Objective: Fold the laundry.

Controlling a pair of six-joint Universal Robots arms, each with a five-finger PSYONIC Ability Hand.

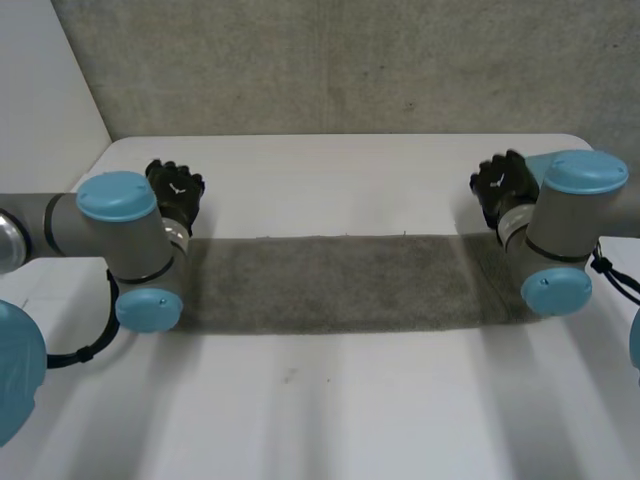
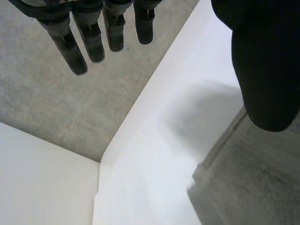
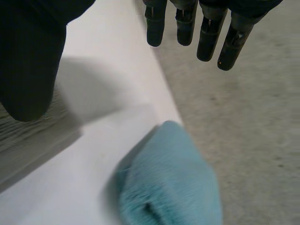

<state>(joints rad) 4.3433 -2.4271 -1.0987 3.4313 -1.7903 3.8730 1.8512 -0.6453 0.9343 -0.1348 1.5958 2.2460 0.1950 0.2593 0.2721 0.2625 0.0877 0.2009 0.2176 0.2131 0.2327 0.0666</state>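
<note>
In the head view, a grey towel point(image 1: 330, 282) lies flat as a long strip across the middle of the desk point(image 1: 330, 180), reaching from one arm to the other. The left robot hand point(image 1: 176, 190) hangs just behind the strip's left end. The right robot hand point(image 1: 503, 186) hangs just behind its right end.

In the left wrist view, the fingers point(image 2: 93, 42) are straight and apart from the thumb point(image 2: 267, 70), so the hand is released and holds nothing. A towel corner lies below the thumb.

In the right wrist view, the hand is also released and holds nothing. The towel's edge lies below its thumb, and a light-blue soft thing point(image 3: 168, 183) sits at the desk's edge.

The step is probably to take both ends. Each hand should come down exactly on its corner and pinch at the same time as the other. The right hand should keep clear of the blue thing.
</note>
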